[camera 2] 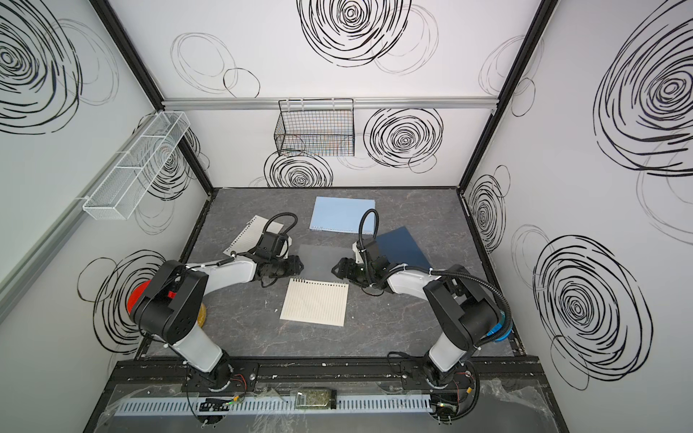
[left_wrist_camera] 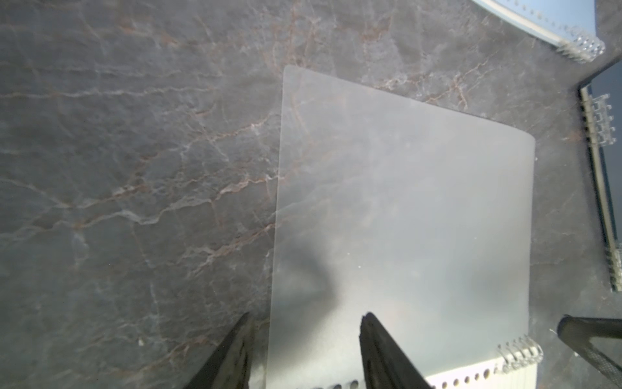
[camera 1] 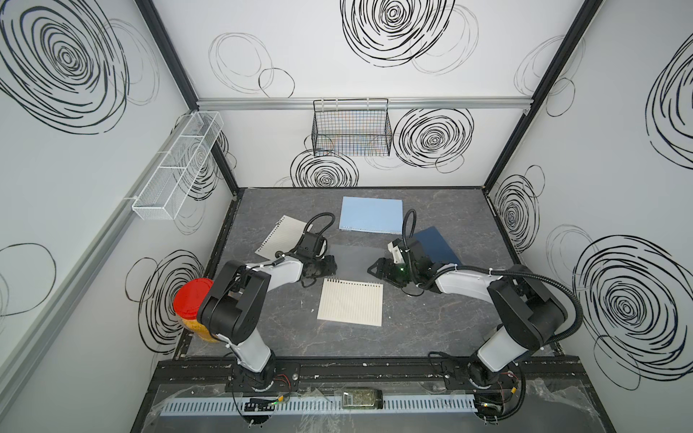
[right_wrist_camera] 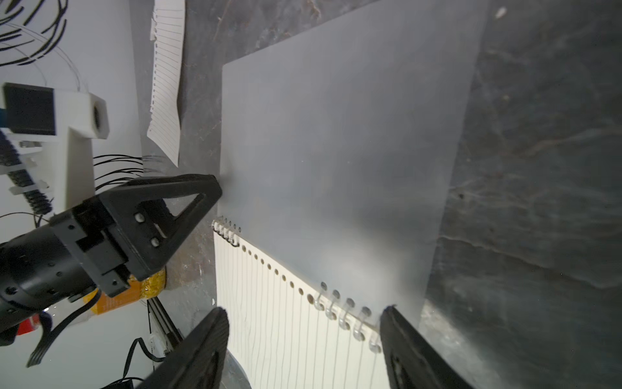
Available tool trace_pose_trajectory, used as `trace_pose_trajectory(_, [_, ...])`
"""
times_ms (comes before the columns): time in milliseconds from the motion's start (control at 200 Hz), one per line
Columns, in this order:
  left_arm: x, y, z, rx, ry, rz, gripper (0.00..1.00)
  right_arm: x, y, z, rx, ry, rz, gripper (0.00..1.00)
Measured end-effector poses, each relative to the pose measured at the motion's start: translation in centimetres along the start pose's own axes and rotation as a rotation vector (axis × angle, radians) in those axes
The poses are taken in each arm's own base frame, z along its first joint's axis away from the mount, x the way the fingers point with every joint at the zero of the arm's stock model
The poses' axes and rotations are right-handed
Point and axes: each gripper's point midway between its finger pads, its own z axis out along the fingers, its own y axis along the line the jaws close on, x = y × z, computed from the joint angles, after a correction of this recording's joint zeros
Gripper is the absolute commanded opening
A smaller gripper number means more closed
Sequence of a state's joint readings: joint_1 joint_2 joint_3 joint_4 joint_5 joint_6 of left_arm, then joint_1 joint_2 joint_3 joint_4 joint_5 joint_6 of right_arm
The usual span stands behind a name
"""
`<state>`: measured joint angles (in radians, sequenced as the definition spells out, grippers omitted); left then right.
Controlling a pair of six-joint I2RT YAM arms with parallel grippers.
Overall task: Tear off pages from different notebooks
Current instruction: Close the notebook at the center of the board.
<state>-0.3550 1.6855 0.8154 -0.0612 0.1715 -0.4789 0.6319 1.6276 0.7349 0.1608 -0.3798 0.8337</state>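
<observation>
While both sets of jaws sit open and empty, left gripper [camera 1: 333,264] about half, right gripper [camera 1: 373,268] wider, beside the open notebook [camera 1: 350,308] mid-table, I'd pin the spiral [right_wrist_camera: 350,320] first, then peel the top page [right_wrist_camera: 286,330] slowly along its holes.

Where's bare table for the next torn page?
Bare: the near strip between the open notebook and the front rail; the far right corner past the navy notebook. Crowded: the middle, with the left hand and right hand by the clear cover; the loose page lies far left.
</observation>
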Motion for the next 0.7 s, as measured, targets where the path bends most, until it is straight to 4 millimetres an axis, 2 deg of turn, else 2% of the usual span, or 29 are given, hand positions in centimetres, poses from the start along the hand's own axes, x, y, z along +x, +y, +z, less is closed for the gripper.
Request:
trace_pose_trajectory(125, [0.0,-0.1,0.0,0.008,0.002,0.002,0.54,1.6,-1.5,0.2,0.031,0.032,0.036,0.74])
trace_pose_trajectory(355, [0.0,-0.9,0.3,0.061,-0.003,0.007,0.53,3.2,-0.6,0.5,0.013,0.061,0.024,0.73])
trace_pose_trajectory(701, [0.5,-1.0,-0.2,0.098,-0.013,-0.026,0.53,2.5,-0.6,0.9,0.015,0.062,0.029,0.72])
